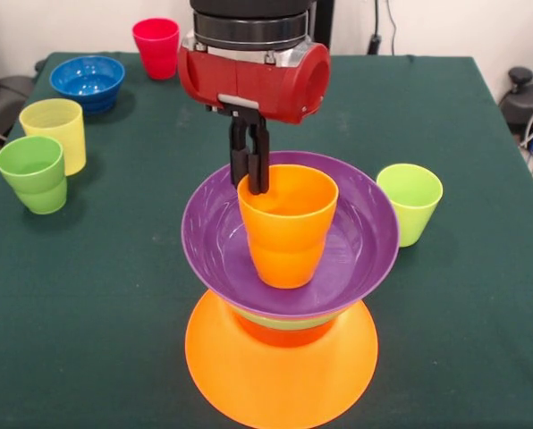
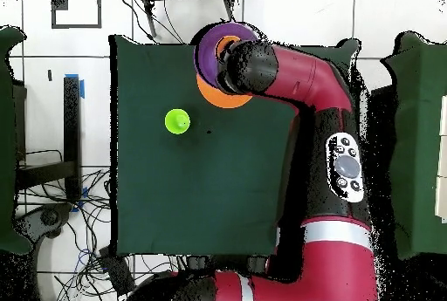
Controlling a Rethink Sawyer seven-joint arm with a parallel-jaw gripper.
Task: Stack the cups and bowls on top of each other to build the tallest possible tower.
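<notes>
**Orange cup held inside the purple bowl atop the tower**

Dark green cloth covers the worktop (image 1: 88, 295). Glossy plastic tower (image 1: 284, 304): a wide orange bowl (image 1: 280, 371) upside down as base, a purple bowl (image 1: 356, 237) upright on top; the layers between show only as thin green and orange edges. The tapered orange cup (image 1: 287, 228) stands in the purple bowl, the end effector (image 1: 251, 170) clamped on its far rim. In the overhead view the arm hides part of the tower.
</notes>
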